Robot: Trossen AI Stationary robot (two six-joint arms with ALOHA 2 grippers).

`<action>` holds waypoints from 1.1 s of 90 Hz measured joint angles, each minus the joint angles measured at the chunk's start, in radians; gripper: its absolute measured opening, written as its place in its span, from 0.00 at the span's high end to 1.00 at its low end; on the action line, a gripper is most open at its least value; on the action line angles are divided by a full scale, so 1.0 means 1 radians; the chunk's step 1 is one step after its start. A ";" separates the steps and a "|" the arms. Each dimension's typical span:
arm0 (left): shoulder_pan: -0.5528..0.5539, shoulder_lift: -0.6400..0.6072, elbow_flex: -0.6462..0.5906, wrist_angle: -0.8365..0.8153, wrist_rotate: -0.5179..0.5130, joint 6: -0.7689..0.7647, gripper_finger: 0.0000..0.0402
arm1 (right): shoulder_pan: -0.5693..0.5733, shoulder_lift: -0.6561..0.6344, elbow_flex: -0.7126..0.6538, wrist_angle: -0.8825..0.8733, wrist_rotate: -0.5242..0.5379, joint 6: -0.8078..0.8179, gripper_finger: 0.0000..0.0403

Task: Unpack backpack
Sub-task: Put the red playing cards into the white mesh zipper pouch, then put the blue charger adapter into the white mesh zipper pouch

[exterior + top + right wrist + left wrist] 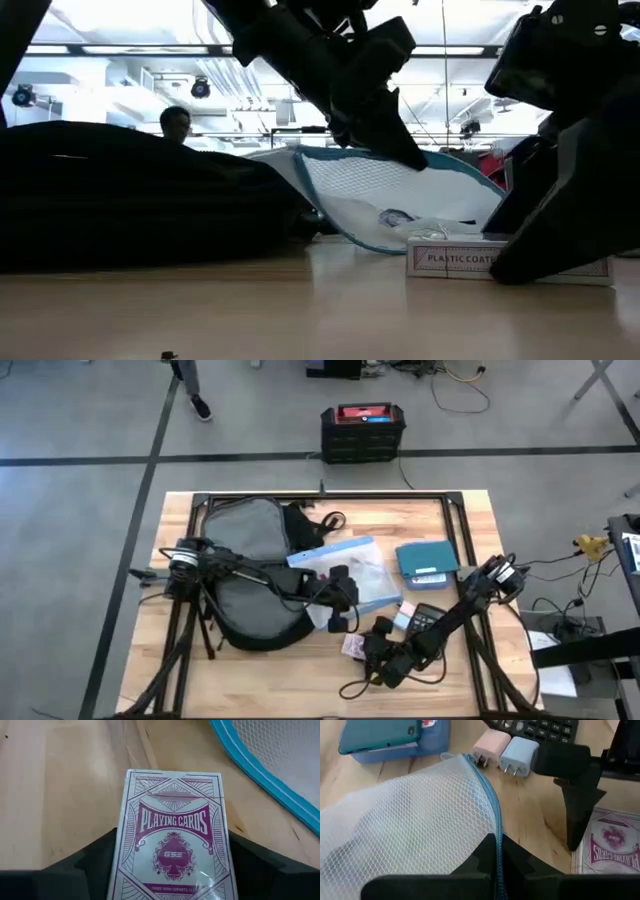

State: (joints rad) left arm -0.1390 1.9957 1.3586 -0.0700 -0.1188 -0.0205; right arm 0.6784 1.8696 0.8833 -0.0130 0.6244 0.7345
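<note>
On the table, left gripper (340, 603): clamped on mesh pouch's (345, 565) blue zipper edge, beside backpack (250, 570).
Right gripper (372, 652): pinching playing cards box (172, 840), flat on wood.

- My left gripper (496, 870) pinches the blue zipper edge of a white mesh pouch (405, 820).
- Beyond my fingers lie a pink charger (491, 745) and a blue charger (519, 755).
- A card deck (609, 845) sits beside me.

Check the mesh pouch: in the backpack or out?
Out. The mesh pouch lies on the table beside the backpack, its zipper edge pinched by the left gripper.
</note>
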 joint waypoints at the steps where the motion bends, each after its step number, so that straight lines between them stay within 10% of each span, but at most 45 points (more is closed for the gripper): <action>1: -0.001 0.000 0.000 0.001 0.001 0.000 1.00 | 0.000 -0.003 0.000 -0.001 -0.001 -0.007 0.30; 40: -0.026 0.000 -0.061 0.211 0.030 -0.037 1.00 | -0.152 -0.115 -0.032 -0.153 0.135 -0.119 0.30; 56: -0.024 0.000 -0.100 0.262 0.038 -0.052 1.00 | -0.237 -0.119 -0.035 -0.154 0.116 -0.105 0.05; 99: -0.032 0.000 -0.202 0.377 0.031 -0.098 1.00 | -0.033 -0.257 -0.035 -0.344 -0.058 -0.169 0.25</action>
State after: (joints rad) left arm -0.1707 1.9957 1.1562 0.3069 -0.0883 -0.1184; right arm 0.6457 1.6127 0.8486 -0.3573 0.5665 0.5655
